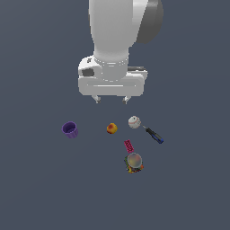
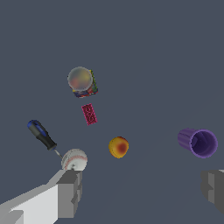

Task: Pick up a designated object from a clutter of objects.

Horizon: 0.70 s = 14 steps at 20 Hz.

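Your pincer (image 1: 112, 99) hung released and empty in the upper middle of the exterior frame, well above the tabletop (image 1: 36, 188). The pink block (image 1: 129, 145) lay lower right of centre, just beside the blob (image 1: 134, 162) below it, with the ball (image 1: 112, 128) and baseball (image 1: 134, 121) near above. The cup (image 1: 70, 130) sat well apart at the left. You needed to bring the pincer over the block, turn it so the fingers crossed the block's narrow width, then descend without nudging the blob. The screwdriver (image 1: 154, 135) lay clear to the right.
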Each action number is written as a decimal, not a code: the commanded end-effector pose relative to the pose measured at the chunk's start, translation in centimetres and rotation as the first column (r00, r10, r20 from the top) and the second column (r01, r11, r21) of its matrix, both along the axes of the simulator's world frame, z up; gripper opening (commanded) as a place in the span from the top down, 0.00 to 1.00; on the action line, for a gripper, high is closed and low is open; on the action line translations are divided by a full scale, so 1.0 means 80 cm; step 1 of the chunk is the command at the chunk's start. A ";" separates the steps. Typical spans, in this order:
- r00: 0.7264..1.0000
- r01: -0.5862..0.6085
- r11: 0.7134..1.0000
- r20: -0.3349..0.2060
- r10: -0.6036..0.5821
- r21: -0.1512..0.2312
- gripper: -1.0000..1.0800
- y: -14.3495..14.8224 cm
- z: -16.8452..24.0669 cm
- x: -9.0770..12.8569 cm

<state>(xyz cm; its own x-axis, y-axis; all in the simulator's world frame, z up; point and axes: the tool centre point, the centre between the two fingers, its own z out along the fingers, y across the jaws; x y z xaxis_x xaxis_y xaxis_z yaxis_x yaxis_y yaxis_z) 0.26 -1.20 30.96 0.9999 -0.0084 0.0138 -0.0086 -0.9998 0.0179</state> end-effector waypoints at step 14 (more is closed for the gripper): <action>0.998 -0.050 0.998 0.046 0.051 -0.025 0.04 0.020 0.026 0.012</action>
